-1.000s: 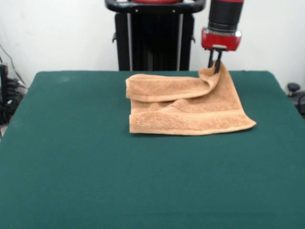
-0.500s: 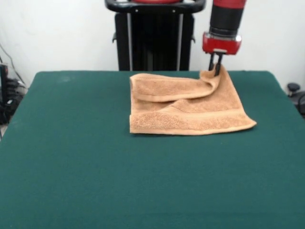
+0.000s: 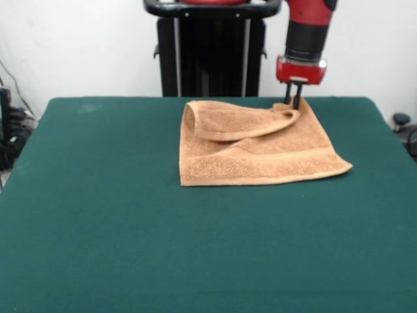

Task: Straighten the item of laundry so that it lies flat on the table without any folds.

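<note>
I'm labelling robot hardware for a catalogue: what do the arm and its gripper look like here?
The arm is a round column, red at the top, then a black ribbed cylinder, ending in a glossy red block. Below the block, the gripper has two thin, dark, straight jaws. No cables or markings show.

Bright, even light; soft focus throughout.
Diffuse light from above, no glare. Faint shadow under towel (image 3: 260,147) edge below jaws; darker inside fold just left of jaws. Surface (image 3: 98,215) evenly lit, edges undistorted.
</note>
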Tool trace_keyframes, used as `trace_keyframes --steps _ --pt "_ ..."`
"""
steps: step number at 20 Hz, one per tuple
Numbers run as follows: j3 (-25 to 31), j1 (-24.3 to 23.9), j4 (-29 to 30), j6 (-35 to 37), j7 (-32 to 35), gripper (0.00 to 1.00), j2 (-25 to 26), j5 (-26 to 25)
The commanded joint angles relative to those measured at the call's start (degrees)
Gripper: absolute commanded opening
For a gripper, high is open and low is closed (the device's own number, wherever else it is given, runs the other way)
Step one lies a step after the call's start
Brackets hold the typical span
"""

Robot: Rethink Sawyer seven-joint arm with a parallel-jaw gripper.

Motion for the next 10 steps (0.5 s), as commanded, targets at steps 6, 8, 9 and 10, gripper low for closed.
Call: trace_keyframes --steps 6,8,9,10 --pt "4.1 -0.8 6.7 -4.5 21.3 0.0 5.2 -3.4" --pt "3.5 -0.9 7.9 -4.7 21.7 0.0 4.4 -4.0" --pt "3.2 -1.0 8.4 -4.9 21.9 0.0 4.2 -4.4" --pt "2.8 -1.0 9.0 -5.4 22.0 0.0 4.3 -4.9"
